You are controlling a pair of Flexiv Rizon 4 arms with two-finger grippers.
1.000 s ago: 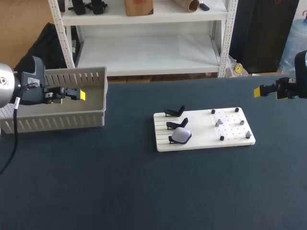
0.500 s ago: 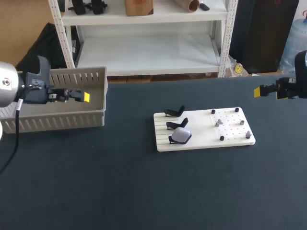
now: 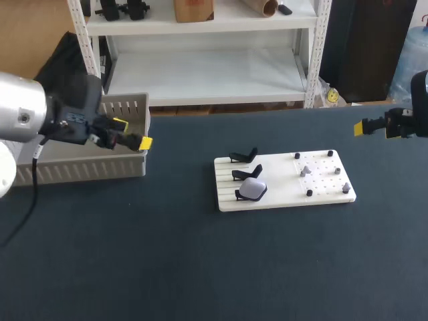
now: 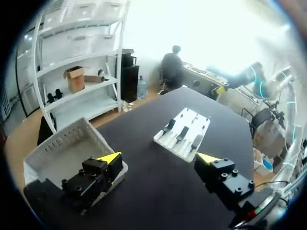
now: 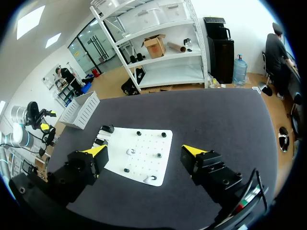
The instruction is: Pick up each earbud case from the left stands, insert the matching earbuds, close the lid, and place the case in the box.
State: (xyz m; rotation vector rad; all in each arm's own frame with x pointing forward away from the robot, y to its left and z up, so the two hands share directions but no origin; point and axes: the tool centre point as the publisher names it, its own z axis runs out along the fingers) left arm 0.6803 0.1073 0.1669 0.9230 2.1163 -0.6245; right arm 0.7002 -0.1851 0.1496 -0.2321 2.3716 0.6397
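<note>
- Left gripper (image 3: 132, 133): my fingers stood apart, above the box's (image 3: 80, 170) right front corner.
- Earbud case (image 3: 253, 189) sat on the board's (image 3: 281, 200) nearest stand, well apart, ahead of it.
- Right gripper (image 5: 144, 151): spread wide, board ahead.

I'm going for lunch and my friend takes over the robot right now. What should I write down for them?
Left gripper: open, empty, by the box's right end.
Right gripper: open, empty, right of the white board.
One white earbud case sits on the nearest stand; the other two stands are bare.
Done: unclear, box contents hidden.
Left: grab that case, insert earbuds, close lid, box it.
</note>
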